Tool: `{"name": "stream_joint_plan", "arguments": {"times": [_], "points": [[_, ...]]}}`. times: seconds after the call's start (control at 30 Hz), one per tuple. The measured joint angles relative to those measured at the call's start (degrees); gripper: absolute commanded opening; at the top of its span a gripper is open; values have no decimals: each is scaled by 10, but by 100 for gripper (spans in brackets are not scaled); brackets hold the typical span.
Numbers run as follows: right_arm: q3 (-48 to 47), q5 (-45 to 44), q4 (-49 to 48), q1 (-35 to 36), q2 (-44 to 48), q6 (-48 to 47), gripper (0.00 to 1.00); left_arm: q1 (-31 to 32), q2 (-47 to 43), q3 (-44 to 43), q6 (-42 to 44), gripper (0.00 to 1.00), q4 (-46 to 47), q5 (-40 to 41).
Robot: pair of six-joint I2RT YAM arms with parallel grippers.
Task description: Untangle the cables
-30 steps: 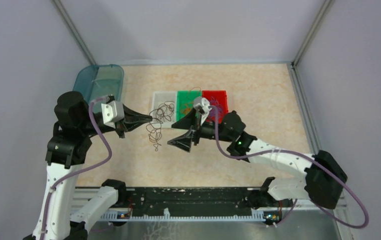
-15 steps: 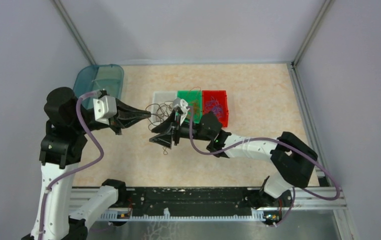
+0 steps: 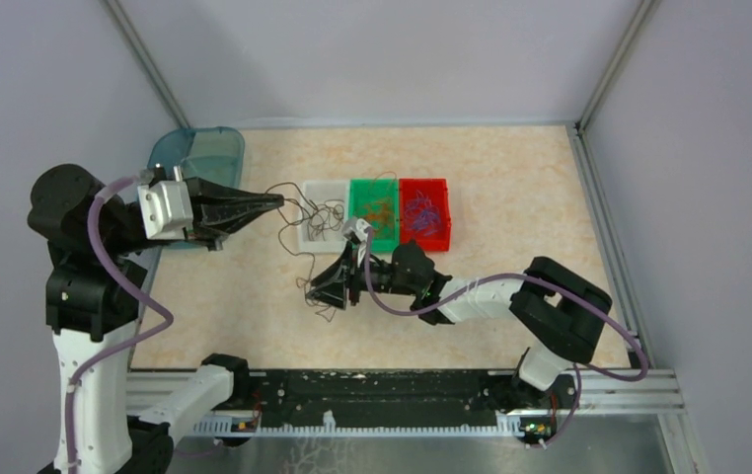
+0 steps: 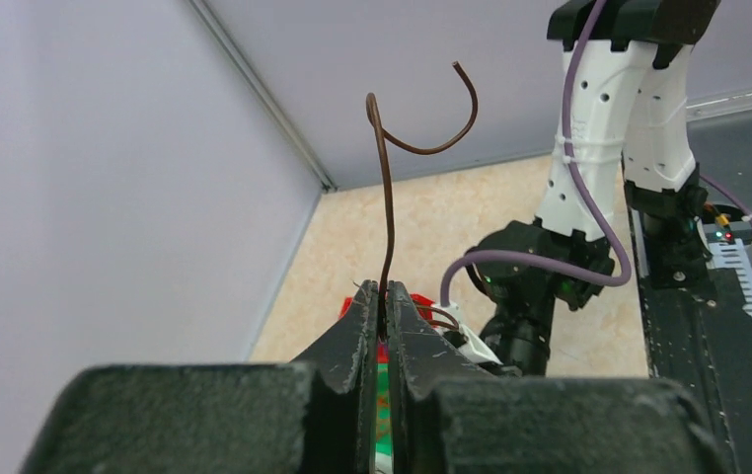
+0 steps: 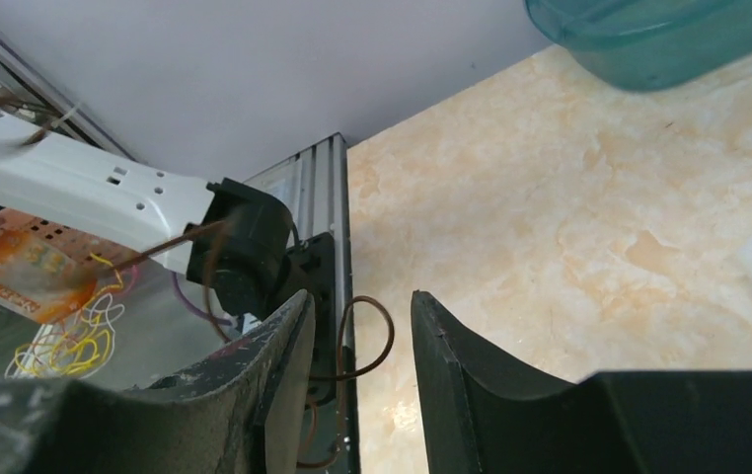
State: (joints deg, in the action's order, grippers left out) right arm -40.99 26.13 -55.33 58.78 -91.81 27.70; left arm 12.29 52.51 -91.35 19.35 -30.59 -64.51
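My left gripper [image 3: 279, 200] is shut on a thin dark brown cable [image 3: 293, 190] and holds it above the table, left of the bins. In the left wrist view the cable [image 4: 388, 197] rises from the shut fingertips [image 4: 384, 288] and ends in a curl. More brown cables [image 3: 325, 219] trail over the white bin [image 3: 315, 186] and down to my right gripper [image 3: 316, 296], which sits low over the table. In the right wrist view its jaws [image 5: 360, 296] stand open with a brown cable loop [image 5: 392, 340] between them, not clamped.
A green bin [image 3: 356, 188] with orange cables and a red bin [image 3: 441, 188] with purple cables stand beside the white bin. A teal container [image 3: 199, 153] stands at the back left, behind my left gripper. Grey walls enclose the table.
My left arm has pulled back to the left with the brown cable, stretching the strands. My right arm has moved left and toward the near edge, lower over the table.
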Motion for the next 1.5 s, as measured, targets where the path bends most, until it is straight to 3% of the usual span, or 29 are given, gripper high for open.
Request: {"name": "stream_joint_plan", "arguments": {"times": [0.67,0.93,1.2,1.37,1.5], "points": [[77,-33,-16,4,-7,-2,37,0,41,-101,4,6,77,72],[103,-84,59,2,46,-23,62,0,54,-95,57,6,80,117],[105,-80,-37,-90,160,108,67,0,47,1,94,6,86,152],[-5,-83,52,-101,207,92,67,0,57,46,98,6,86,165],[-17,-108,111,-101,258,56,67,0,61,56,103,5,87,174]]}}
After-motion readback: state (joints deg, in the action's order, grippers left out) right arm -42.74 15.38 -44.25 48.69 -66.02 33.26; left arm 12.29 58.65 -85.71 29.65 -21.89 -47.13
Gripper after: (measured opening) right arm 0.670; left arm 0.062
